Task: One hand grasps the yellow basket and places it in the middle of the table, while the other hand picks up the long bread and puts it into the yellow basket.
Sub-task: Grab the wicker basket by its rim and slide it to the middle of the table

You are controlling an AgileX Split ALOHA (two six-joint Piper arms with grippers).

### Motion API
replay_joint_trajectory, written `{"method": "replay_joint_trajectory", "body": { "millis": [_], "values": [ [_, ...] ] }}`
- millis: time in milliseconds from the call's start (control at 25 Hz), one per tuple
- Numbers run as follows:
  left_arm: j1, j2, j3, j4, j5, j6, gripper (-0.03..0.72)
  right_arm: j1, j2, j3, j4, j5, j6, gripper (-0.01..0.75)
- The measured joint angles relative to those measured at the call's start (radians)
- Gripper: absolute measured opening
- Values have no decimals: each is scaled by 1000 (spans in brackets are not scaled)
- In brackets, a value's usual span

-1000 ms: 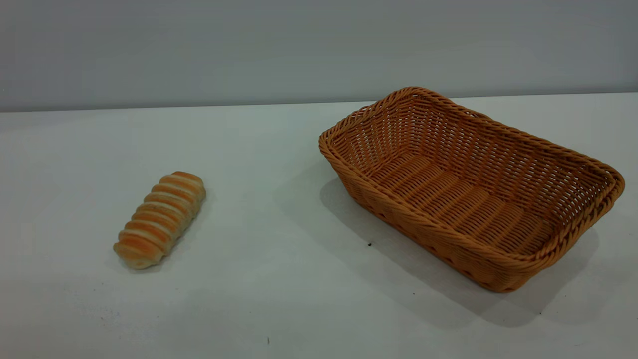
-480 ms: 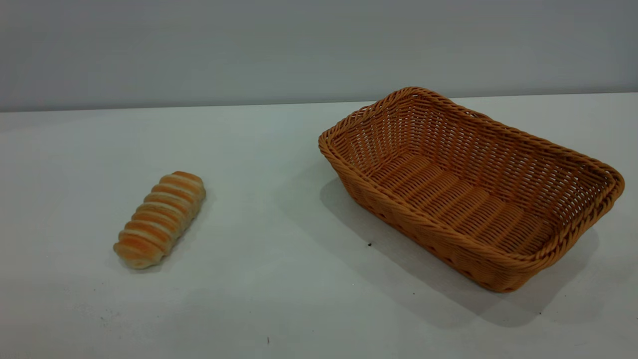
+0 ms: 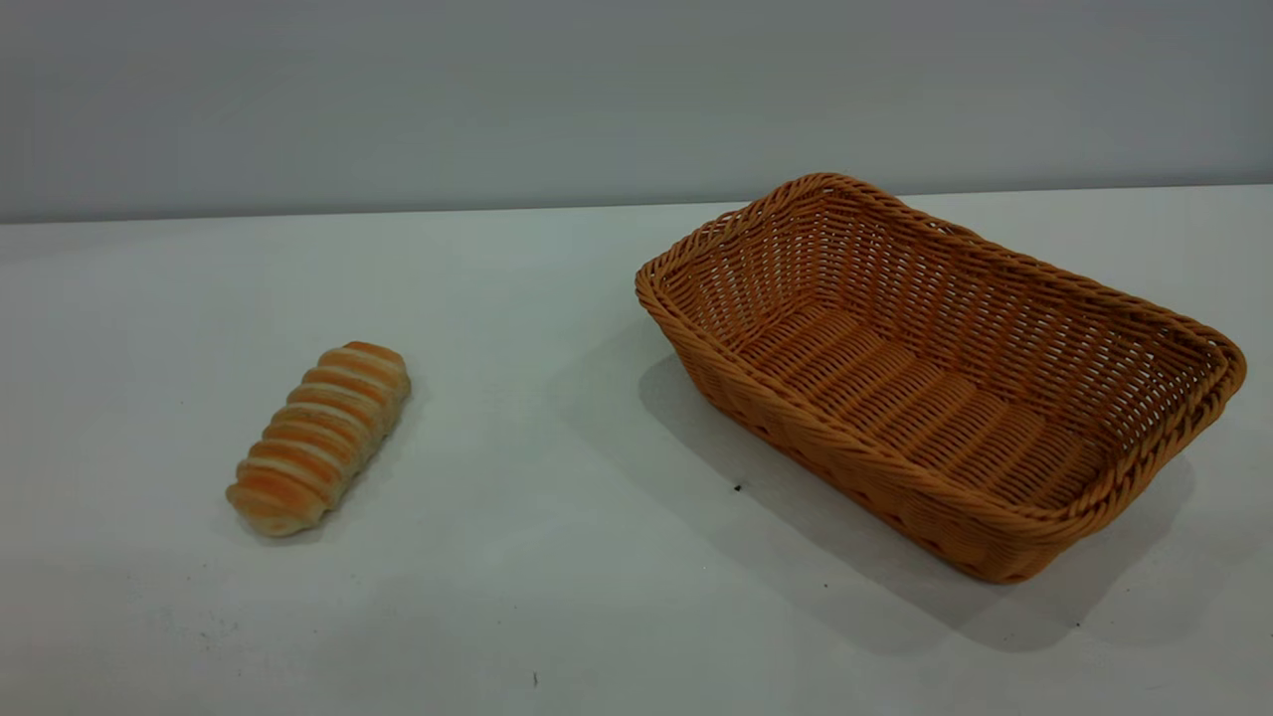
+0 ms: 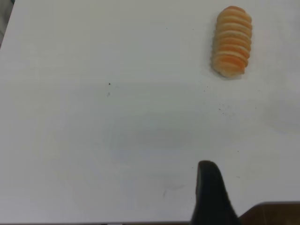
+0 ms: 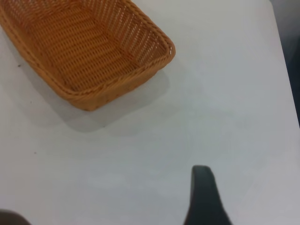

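Exterior view: yellow basket [image 3: 940, 373] empty, at table [image 3: 557, 557] right, off-centre; long bread [image 3: 319, 438] lying well apart at left; neither touched. Left gripper [image 4: 211, 197] and right gripper [image 5: 202, 197] each show one finger, spread undeterminable. Risks: thin braided rim slipping from pinch; rounded roll rolling away, or landing outside an uncentred basket.

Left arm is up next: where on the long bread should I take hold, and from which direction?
Grip the long bread at its middle, coming straight down from above, fingers closing across its narrow width. It lies flat on the table with bare surface on every side, angled diagonally in the exterior view, so turn the wrist to match. The crosswise ridges should help keep it from sliding. The yellow basket stands well clear.
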Motion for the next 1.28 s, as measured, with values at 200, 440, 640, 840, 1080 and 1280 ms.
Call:
{"method": "replay_joint_trajectory", "body": {
  "millis": [200,440,640,840,1080,1280],
  "values": [
    [0,0,-6,-2,-11,15,513,0,0,0,0,0,0,527],
    [0,60,-41,-46,-63,6,513,10,9,-28,39,-22,-1,511],
    [-1,257,-82,-49,-70,4,513,10,218,-72,118,-67,0,509],
    [-1,419,-99,-81,-110,1,513,10,530,-135,233,-150,1,509],
    [-1,447,-99,-87,-126,1,513,10,869,-155,353,-332,2,509],
    [-1,447,-99,-82,-126,1,513,10,1128,-156,454,-501,3,509]
  ]
}}
